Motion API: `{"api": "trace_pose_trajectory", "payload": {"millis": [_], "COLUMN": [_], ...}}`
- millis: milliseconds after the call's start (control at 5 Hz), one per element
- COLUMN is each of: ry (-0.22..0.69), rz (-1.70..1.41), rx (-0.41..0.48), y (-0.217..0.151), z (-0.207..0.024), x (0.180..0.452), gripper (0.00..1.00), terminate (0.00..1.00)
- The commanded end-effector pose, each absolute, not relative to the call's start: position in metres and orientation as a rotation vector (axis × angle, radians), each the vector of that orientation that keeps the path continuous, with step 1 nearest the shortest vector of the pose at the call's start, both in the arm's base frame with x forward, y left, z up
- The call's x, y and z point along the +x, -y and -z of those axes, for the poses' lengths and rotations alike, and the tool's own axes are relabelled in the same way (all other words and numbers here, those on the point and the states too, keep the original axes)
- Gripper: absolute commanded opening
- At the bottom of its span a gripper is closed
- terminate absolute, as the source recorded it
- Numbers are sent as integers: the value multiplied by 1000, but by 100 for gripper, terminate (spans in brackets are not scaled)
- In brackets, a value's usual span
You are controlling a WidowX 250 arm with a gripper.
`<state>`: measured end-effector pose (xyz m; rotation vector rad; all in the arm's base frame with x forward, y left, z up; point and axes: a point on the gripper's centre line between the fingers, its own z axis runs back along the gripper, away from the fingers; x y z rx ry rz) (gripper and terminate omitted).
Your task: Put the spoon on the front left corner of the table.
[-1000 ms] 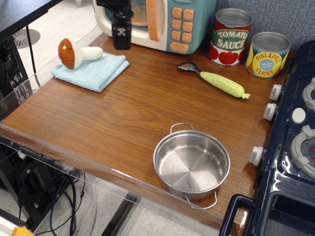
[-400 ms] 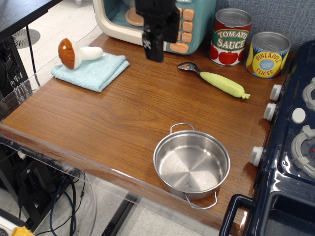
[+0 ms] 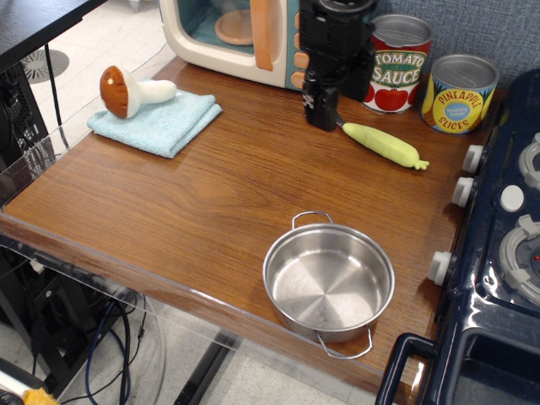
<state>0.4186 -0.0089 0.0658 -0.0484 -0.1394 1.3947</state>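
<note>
Lime-yellow spoon (image 3: 384,144) handle, brown wood-grain table (image 3: 211,194), light-blue cloth (image 3: 156,121), red tomato can (image 3: 397,66), black claw (image 3: 321,110).

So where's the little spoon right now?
The spoon lies near the back right of the table, in front of the tomato sauce can, its bowl hidden behind the gripper.

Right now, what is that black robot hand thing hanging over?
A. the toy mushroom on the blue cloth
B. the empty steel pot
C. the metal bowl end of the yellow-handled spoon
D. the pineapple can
C: the end effector hangs over the bowl end of the spoon, hiding it so that only the lime-yellow handle shows, while the mushroom, pot and pineapple can lie well away.
</note>
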Motion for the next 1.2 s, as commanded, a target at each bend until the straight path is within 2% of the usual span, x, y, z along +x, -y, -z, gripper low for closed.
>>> {"api": "trace_pose_trajectory", "payload": {"millis": [0, 400, 600, 1000], "ry": [140, 114, 120, 118], "rz": [-1330, -1300, -1320, -1376], "rx": [-65, -67, -73, -75], "y": [29, 35, 32, 24], "z": [-59, -41, -37, -43], "x": [433, 442, 445, 445], "gripper": [100, 100, 0, 0], "terminate": [0, 0, 0, 0]}}
